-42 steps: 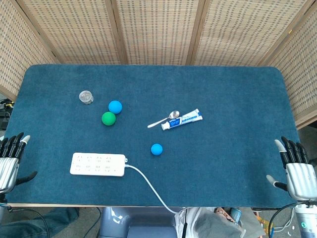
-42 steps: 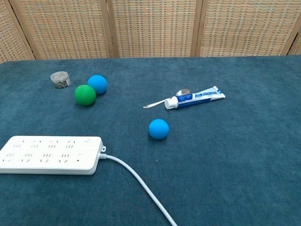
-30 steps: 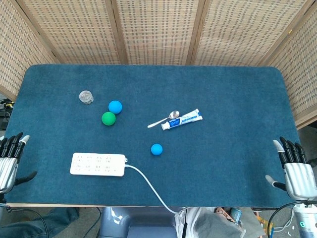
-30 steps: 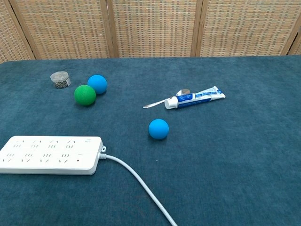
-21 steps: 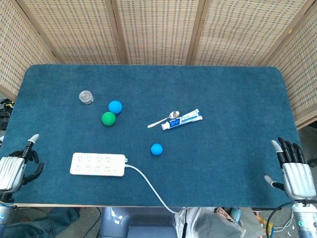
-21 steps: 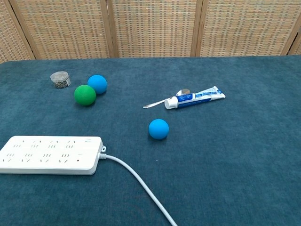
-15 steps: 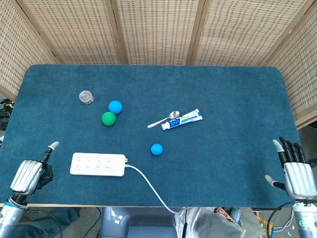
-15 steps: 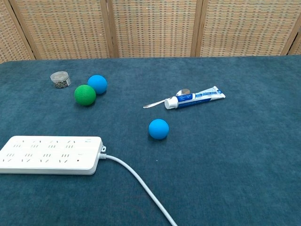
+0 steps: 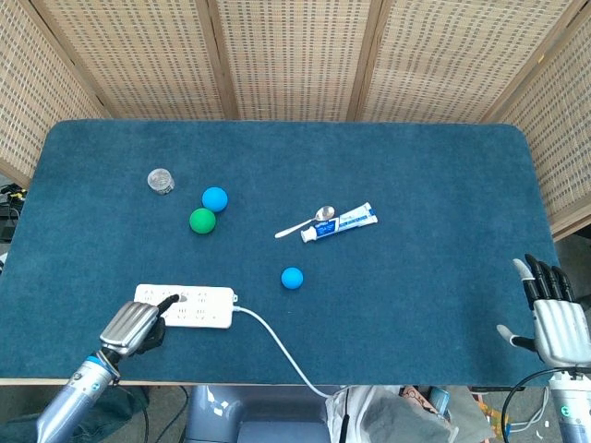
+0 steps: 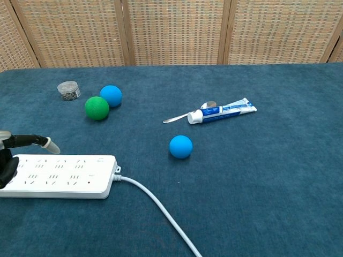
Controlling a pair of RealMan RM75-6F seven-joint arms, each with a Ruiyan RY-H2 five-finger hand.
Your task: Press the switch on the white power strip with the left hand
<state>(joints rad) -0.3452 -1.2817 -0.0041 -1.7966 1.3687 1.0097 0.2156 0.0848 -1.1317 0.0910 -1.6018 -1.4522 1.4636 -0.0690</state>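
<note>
The white power strip (image 9: 201,307) lies flat near the table's front left, its cord (image 9: 277,346) running off the front edge. My left hand (image 9: 137,326) hovers at the strip's left end, most fingers curled in and one finger (image 9: 172,299) stretched out over the sockets. In the chest view the same hand (image 10: 6,160) shows at the left edge, its extended finger (image 10: 37,142) raised a little above the strip (image 10: 64,176). It holds nothing. My right hand (image 9: 554,318) stays over the table's right front corner, fingers spread and empty.
A green ball (image 9: 202,221) and a blue ball (image 9: 214,198) sit behind the strip, with a small jar (image 9: 161,180) further left. Another blue ball (image 9: 292,277) lies right of the strip. A toothpaste tube (image 9: 340,224) and spoon (image 9: 305,221) lie mid-table.
My left hand has swung in from the table's left edge to above the strip's left end, curling its fingers and pointing one out. The right hand has barely moved.
</note>
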